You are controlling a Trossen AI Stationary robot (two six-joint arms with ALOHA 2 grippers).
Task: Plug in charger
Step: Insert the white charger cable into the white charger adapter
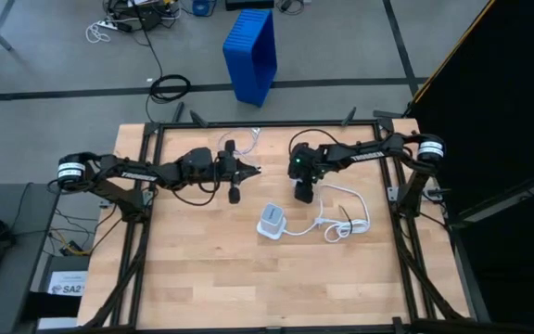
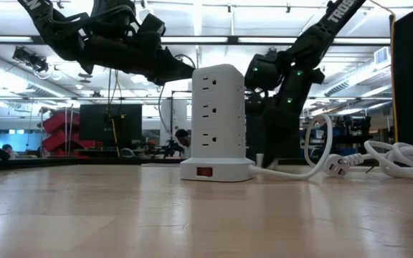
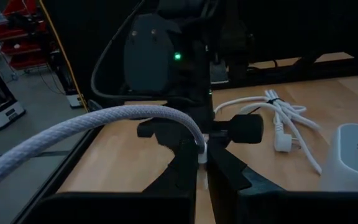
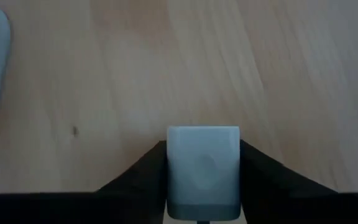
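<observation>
The charger (image 4: 204, 163) is a small pale grey-white block that fills the gap between the fingers of my right gripper (image 4: 204, 149), which is shut on it. That gripper (image 1: 302, 193) points steeply down at the table, just beyond the white outlet tower (image 1: 272, 221). My left gripper (image 1: 253, 171) hovers level over the table's far middle, shut on the end of a white braided cable (image 3: 104, 121). The tower (image 2: 217, 115) stands upright on its base. My left gripper pinches the braided cable's end piece (image 3: 202, 148) between its two fingers, which lie level and point toward the table's right. The cable arcs up and back from the hold, clear of the table. My right gripper pinches the charger's two opposite sides (image 4: 171, 169) between its two fingers (image 4: 143, 171), coming steeply from above. Whether the charger rests on the table, I cannot tell.
The tower's thick white cord and plug (image 1: 341, 223) lie looped on the table to its right, also seen as a white cord bundle (image 3: 281, 115). A black frame (image 1: 248, 125) rims the table. A blue bin (image 1: 251, 51) stands on the floor beyond.
</observation>
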